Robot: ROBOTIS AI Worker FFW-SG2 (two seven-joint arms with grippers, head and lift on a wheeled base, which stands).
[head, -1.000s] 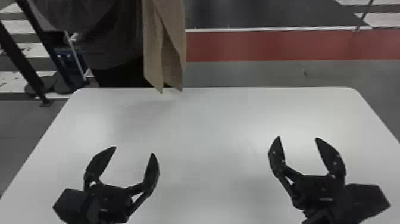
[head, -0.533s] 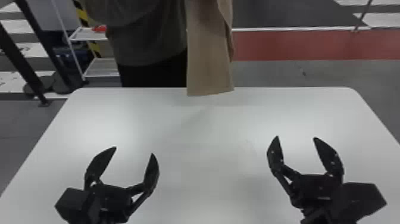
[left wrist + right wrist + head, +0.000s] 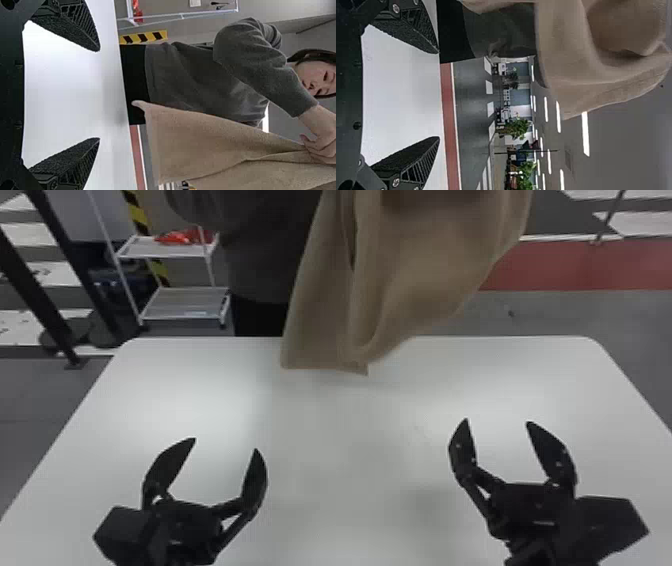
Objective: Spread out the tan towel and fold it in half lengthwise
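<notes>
My left gripper [image 3: 226, 444] stands open over the near left part of the white table [image 3: 340, 430]; my right gripper [image 3: 497, 421] is open over the near right part. A person at the far edge holds up the tan towel [image 3: 420, 265], which hangs in loose folds with its lower corner at the table's far edge, beyond both grippers. In the left wrist view, a hand grips the towel [image 3: 198, 138] beyond my open left gripper [image 3: 100, 95]. The towel [image 3: 573, 47] also hangs beyond my open right gripper [image 3: 440, 95]. Nothing is between either pair of fingers.
Behind the table at the left stand a white shelf cart [image 3: 185, 302] with red items and dark metal posts [image 3: 75, 270]. The table's far edge runs behind the grippers' working area, with a red floor strip [image 3: 565, 265] beyond it.
The towel has moved to the right and closer over the far edge, spreading wider as the person shifted right. Both arms look nearly unchanged.
</notes>
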